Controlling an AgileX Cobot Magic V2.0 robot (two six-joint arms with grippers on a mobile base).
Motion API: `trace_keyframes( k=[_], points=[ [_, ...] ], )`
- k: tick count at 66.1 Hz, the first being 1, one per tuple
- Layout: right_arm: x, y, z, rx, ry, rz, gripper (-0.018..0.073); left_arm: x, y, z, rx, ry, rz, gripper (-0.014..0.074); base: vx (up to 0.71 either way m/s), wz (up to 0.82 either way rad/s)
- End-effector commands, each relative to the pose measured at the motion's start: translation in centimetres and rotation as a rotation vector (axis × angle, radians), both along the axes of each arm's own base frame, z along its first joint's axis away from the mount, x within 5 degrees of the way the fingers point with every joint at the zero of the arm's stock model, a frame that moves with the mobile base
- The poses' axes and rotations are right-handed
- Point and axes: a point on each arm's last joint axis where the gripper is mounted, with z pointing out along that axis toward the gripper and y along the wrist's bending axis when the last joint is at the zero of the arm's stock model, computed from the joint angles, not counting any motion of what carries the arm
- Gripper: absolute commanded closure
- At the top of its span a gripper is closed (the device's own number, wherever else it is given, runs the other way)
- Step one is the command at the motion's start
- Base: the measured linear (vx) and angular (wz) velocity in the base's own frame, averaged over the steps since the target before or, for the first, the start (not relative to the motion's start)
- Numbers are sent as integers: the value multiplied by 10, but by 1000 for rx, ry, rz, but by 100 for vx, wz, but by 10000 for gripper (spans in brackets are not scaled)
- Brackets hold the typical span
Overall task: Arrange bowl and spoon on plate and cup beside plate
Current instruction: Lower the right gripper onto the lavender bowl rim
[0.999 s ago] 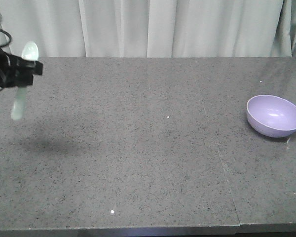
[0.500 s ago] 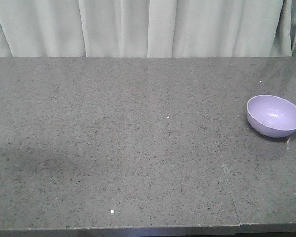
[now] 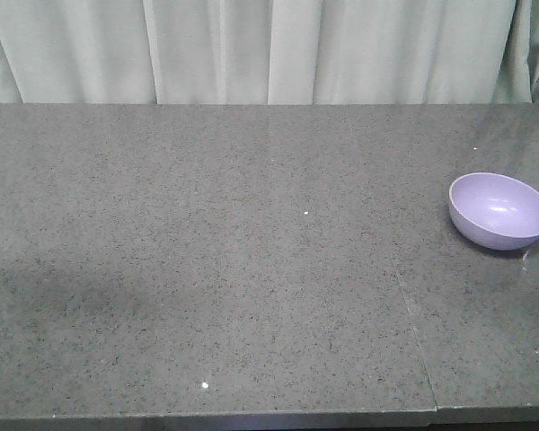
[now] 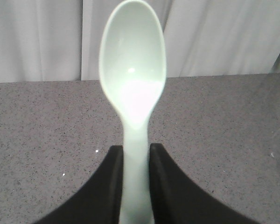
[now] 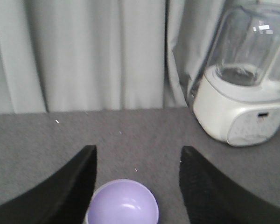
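Reaching for the bowl with the right gripper is the step in hand, as I judge it. The left gripper point(image 4: 136, 154) pinches the spoon's flat handle between both black fingers, the oval head standing up at 12 o'clock with its hollow facing the wrist camera. That grip sits high on the handle, close to the head. A slow, level carry and a low release should keep it from bouncing off wherever it lands. Neither plate nor cup shows in any view, so where the spoon should go cannot be told.

The bowl point(image 3: 500, 210) stands upright and empty near the table's point(image 3: 251, 269) 3 o'clock edge. In the right wrist view it lies at 6 o'clock, between and below the spread fingers of the right gripper point(image 5: 138, 151), which touch nothing. Taking one wall of the rim rather than the whole width looks the safer hold.

A white appliance point(image 5: 242, 93) with a clear jar sits at 2 o'clock from the bowl; I cannot tell what the jar holds. A pale curtain point(image 3: 251, 54) hangs behind the table.
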Motion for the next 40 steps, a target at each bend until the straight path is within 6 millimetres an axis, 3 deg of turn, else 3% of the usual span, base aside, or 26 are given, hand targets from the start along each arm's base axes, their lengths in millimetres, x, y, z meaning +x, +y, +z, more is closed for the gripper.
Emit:
trace_keyframes(
  k=[1,9,16,30,40],
  points=[
    [27,-9,-2,-22,55,-75,49,-6,1,18,-32,-109,6,603,0,0],
    [65,-18,-30,-2,192,-106,50,-6,1,18,-32,-109,6,603,0,0],
    [92,-41,-57,89,277,-144,67,-6,1,18,-31,-105,5,603,0,0],
    [124,-82,-108,350,408,-47,76,-6,1,18,-31,-105,5,603,0,0],
    [143,-95,-137,366,476,25,76,-6,1,18,-31,-105,5,603,0,0]
  ],
)
